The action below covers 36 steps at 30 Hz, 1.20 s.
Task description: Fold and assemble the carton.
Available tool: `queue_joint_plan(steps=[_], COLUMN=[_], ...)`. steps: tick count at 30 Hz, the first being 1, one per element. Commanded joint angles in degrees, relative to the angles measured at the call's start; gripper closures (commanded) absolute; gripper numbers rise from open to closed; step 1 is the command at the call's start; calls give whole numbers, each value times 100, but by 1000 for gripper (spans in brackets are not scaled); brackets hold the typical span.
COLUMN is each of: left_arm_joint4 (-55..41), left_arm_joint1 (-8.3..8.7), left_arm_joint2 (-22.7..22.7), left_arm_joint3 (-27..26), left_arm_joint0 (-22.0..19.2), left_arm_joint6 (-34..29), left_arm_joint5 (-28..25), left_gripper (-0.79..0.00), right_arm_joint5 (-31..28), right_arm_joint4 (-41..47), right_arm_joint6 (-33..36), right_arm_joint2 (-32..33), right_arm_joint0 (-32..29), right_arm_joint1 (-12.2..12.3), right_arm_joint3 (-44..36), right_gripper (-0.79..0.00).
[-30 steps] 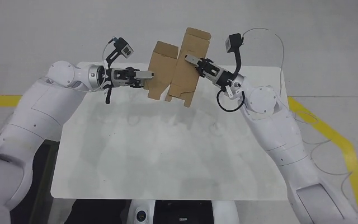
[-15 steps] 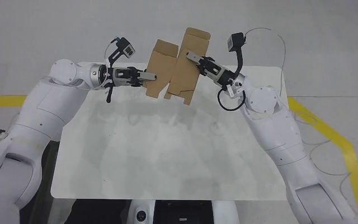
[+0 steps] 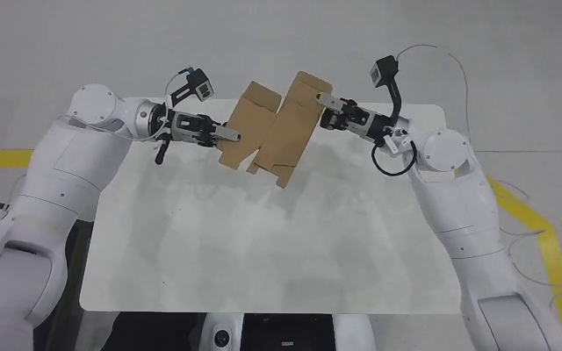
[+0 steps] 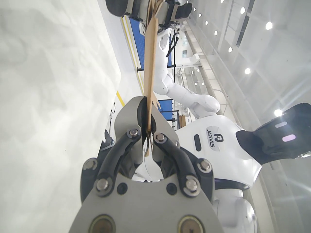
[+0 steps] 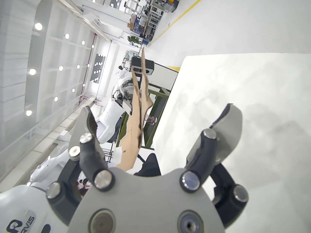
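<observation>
At upper centre our left hand (image 3: 234,137) pinches the brown carton (image 3: 274,132) over the white table (image 3: 263,246); our right hand (image 3: 321,103) straddles its edge, spread.

The carton (image 3: 268,132) is up above the far side of the table (image 3: 263,254), with the left gripper (image 3: 234,138) on its left edge and the right gripper (image 3: 320,105) at its right edge.

I am working in a large industrial lab hall. It has a high white ceiling with rows of round lights (image 4: 268,25), a pale floor (image 3: 132,44) marked with a yellow line (image 5: 194,2), distant racks of equipment (image 5: 158,1), and one white table (image 3: 263,263) before me.
</observation>
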Motion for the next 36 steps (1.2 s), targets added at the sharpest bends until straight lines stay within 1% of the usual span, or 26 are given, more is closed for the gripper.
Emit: queue_joint_plan(steps=[1, 5, 7, 11, 12, 13, 14, 15, 19, 21, 26, 30, 36], left_arm_joint4=[107, 368, 347, 340, 318, 303, 283, 247, 62, -4, -162, -229, -304], left_arm_joint1=[20, 72, 92, 138, 147, 157, 168, 178, 215, 234, 268, 289, 296], left_arm_joint2=[-54, -34, 0, 103, 134, 167, 198, 226, 383, 479, 680, 781, 875], left_arm_joint3=[-135, -378, -490, -596, -622, -649, -668, -684, -741, -739, -723, -713, -665], left_arm_joint0=[102, 217, 277, 314, 318, 317, 314, 309, 292, 265, 169, 114, 61], left_arm_joint6=[-56, -56, -56, -56, -56, -56, -56, -56, -56, -56, -56, -56, -56], left_arm_joint5=[59, 59, 59, 59, 59, 59, 59, 59, 60, 60, 60, 59, 59], left_gripper=[0, 0, 0, 0, 0, 0, 0, 0, 0, 0, 0, 0, 0], right_arm_joint5=[-42, -158, -237, -366, -407, -448, -488, -523, -614, -621, -678, -696, -710], right_arm_joint4=[-50, 14, 60, 145, 154, 160, 165, 166, 242, 302, 487, 599, 723], right_arm_joint6=[186, 794, 1118, 1540, 1622, 1711, 1802, 1877, 2081, 2201, 2358, 2522, 2658], right_arm_joint2=[75, 124, 143, 173, 165, 147, 123, 101, 1, -64, -171, -257, -384], right_arm_joint0=[-22, -30, -16, 6, 13, 19, 28, 42, 70, 82, 116, 157, 244], right_arm_joint1=[34, 86, 112, 152, 159, 164, 168, 172, 176, 175, 170, 169, 161], right_arm_joint3=[-8, 33, 64, 126, 125, 123, 125, 133, 187, 212, 255, 288, 377], right_gripper=[-785, -785, -785, -785, -763, -717, -643, -616, -600, -551, -388, -379, -317])
